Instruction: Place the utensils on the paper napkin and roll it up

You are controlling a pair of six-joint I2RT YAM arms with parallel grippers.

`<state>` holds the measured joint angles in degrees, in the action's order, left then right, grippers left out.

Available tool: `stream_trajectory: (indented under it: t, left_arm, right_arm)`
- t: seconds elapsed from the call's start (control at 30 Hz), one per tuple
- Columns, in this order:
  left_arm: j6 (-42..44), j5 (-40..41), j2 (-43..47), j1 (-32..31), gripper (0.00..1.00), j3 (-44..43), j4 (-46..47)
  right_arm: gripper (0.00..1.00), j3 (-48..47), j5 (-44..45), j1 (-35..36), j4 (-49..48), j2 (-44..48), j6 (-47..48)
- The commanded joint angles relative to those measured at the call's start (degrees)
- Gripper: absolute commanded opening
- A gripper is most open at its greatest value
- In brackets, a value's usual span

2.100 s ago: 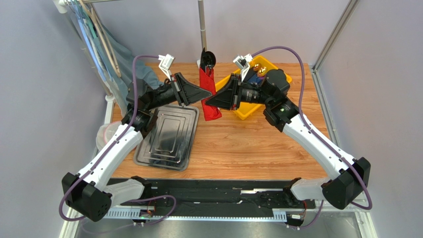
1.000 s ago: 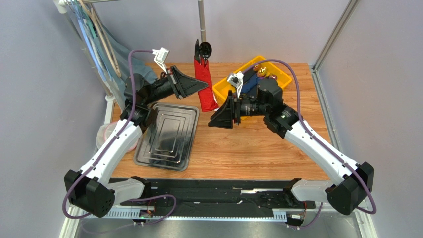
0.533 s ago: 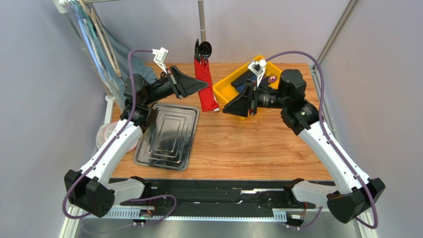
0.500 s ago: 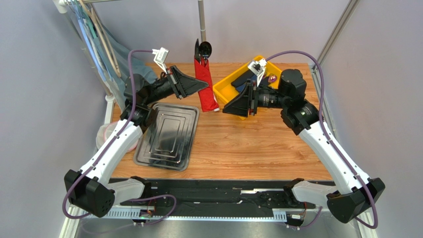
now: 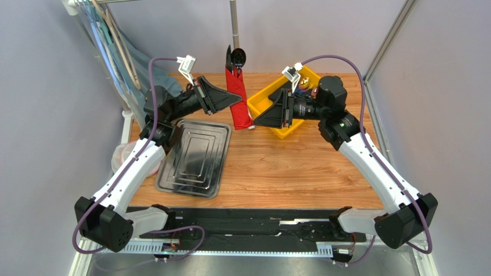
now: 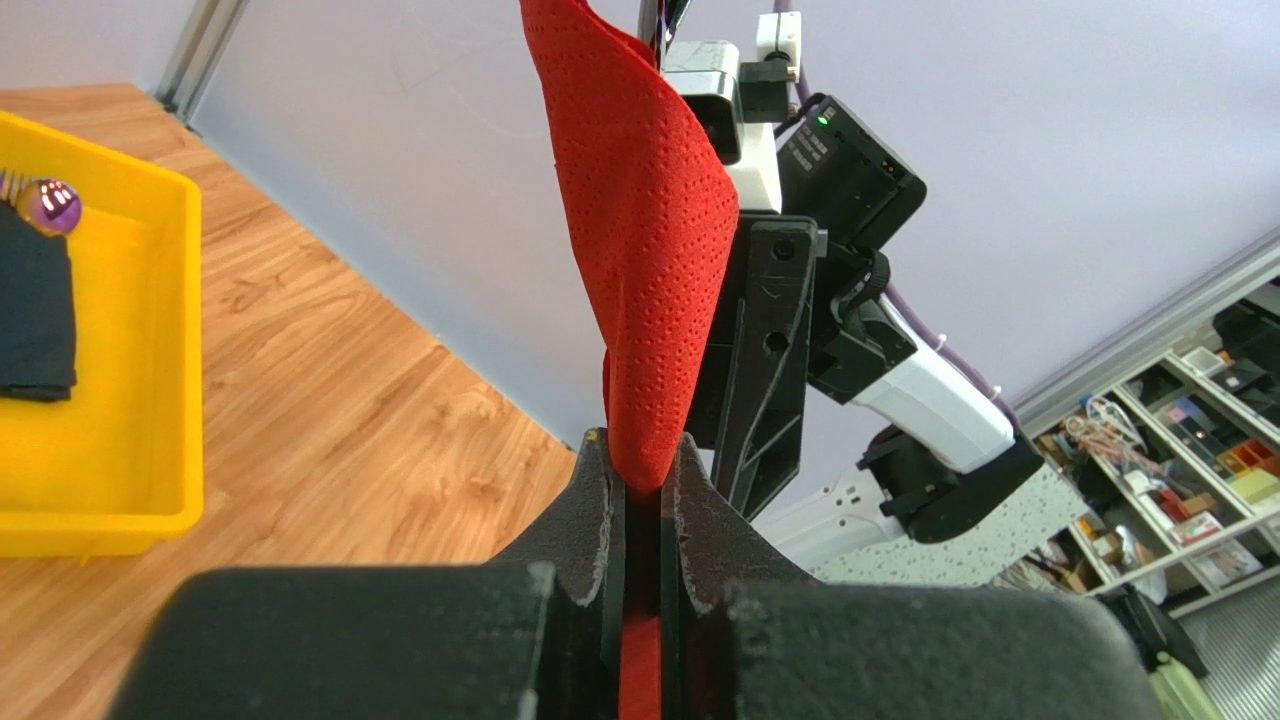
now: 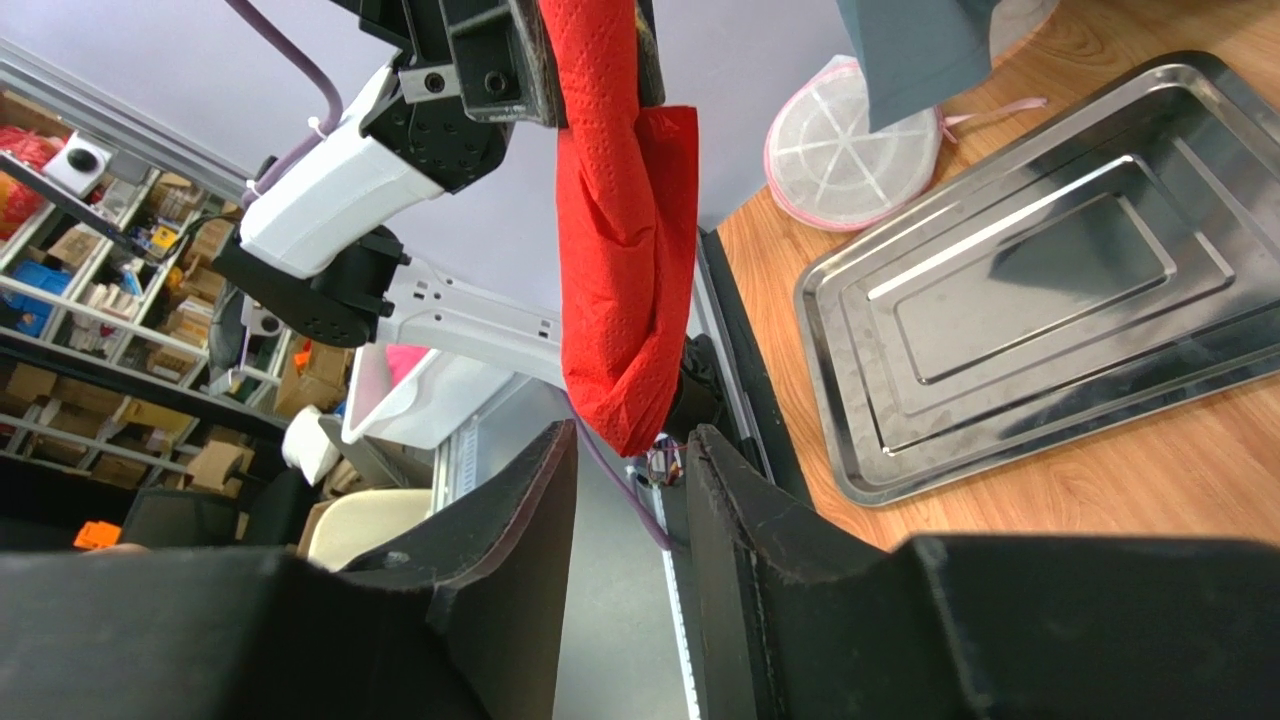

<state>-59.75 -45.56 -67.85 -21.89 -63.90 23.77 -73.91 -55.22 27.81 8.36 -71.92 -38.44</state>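
The red paper napkin (image 5: 238, 100) is rolled into a long bundle and hangs upright above the table's back edge. Dark utensil heads (image 5: 235, 58), one a round spoon bowl, poke from its top. My left gripper (image 5: 240, 102) is shut on the roll's middle; in the left wrist view the napkin (image 6: 646, 225) is pinched tight between the left gripper (image 6: 639, 447) fingers. My right gripper (image 5: 254, 122) comes from the right, open, at the roll's lower end. In the right wrist view that end of the napkin (image 7: 624, 255) hangs just at the mouth of the right gripper (image 7: 634, 438), touching neither finger.
A steel tray (image 5: 196, 158) lies on the wooden table at the left. A yellow bin (image 5: 262, 102) with dark rolled napkins stands at the back right, behind my right wrist. A round white mesh lid (image 5: 122, 155) sits at the left edge; a metal pole (image 5: 234, 29) rises behind the napkin.
The left arm slightly shifted the roll about two seconds ago and has held still since. My right gripper swung out to the right, opened its jaws, and has come back to the roll's lower end.
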Motion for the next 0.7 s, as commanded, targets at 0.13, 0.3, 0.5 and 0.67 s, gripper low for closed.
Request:
stream_trajectory:
  t: [0.13,0.3,0.5,0.67]
  left_arm:
    - [-0.37,-0.06,0.79,0.18,0.0,-0.79,4.97]
    - [-0.63,0.3,0.44,0.18,0.0,-1.67,5.06]
    - [-0.63,0.21,0.53,0.18,0.0,-1.76,4.62]
    - [-0.72,0.56,0.44,0.18,0.0,-2.19,4.53]
  right_arm:
    - [0.17,-1.94,-1.03,0.75,-5.46,-0.33,-2.87]
    - [0.09,-1.59,-1.55,1.37,-3.36,-0.94,-1.47]
    - [0.14,-1.85,-2.43,1.54,-2.91,-1.73,-2.0]
    - [0.0,-1.15,-2.0,1.54,-3.0,-1.29,-0.51]
